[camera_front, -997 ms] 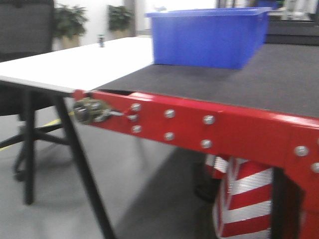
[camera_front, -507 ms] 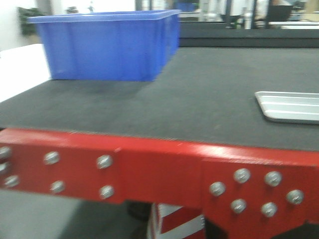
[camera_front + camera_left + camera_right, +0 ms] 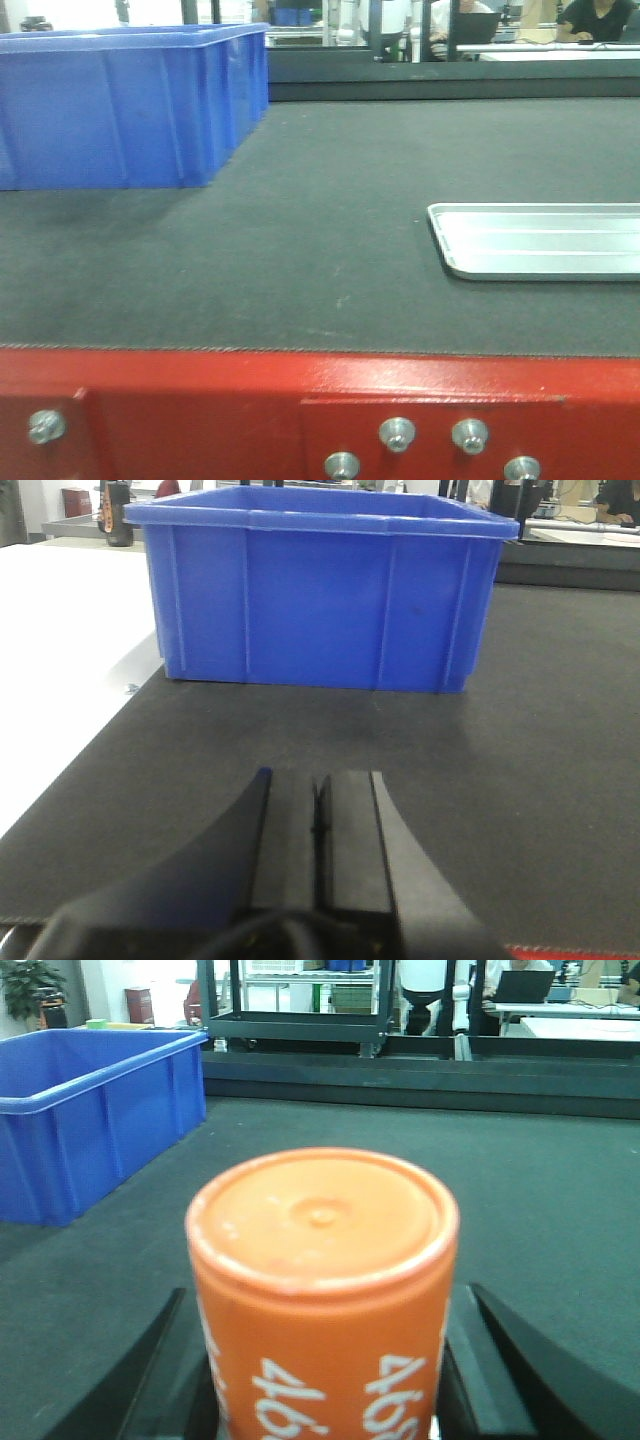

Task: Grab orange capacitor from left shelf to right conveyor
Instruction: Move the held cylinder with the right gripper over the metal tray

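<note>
The right gripper (image 3: pixel 325 1370) is clamped on the orange capacitor (image 3: pixel 322 1260), one finger on each side. The dark conveyor (image 3: pixel 520 1190) stretches beyond it, with a blue bin (image 3: pixel 90 1110) at 10 o'clock. The left gripper (image 3: pixel 318 805) is pressed closed and empty over the belt, with the bin at 12 o'clock.

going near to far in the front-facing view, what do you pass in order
red conveyor edge → dark belt → silver tray → blue bin → seated people at the back
</note>
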{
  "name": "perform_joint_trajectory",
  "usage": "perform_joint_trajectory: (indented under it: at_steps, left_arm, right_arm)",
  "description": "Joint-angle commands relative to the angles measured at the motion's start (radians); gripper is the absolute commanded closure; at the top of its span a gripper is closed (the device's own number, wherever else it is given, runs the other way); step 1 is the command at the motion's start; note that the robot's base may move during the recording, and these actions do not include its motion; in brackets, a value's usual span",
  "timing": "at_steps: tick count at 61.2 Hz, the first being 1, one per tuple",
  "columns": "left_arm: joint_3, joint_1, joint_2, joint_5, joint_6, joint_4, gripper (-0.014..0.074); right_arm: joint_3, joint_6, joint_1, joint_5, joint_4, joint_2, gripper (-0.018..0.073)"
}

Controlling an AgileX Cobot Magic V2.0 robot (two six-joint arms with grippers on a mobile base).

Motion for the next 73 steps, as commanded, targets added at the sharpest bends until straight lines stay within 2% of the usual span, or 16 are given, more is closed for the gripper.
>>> perform_joint_trajectory:
  at_steps: [1, 73]
  left_arm:
    - [-0.005, 0.000, -0.012, -0.090, -0.001, -0.002, 0.0723]
    - [-0.005, 0.000, -0.012, -0.090, -0.001, -0.002, 0.0723]
  right_arm:
    - [-0.029, -0.006, -0.005, -0.096, -0.014, 0.013, 0.0423]
    - [-0.037, -0.006, -0.005, -0.105, -0.014, 0.034, 0.0423]
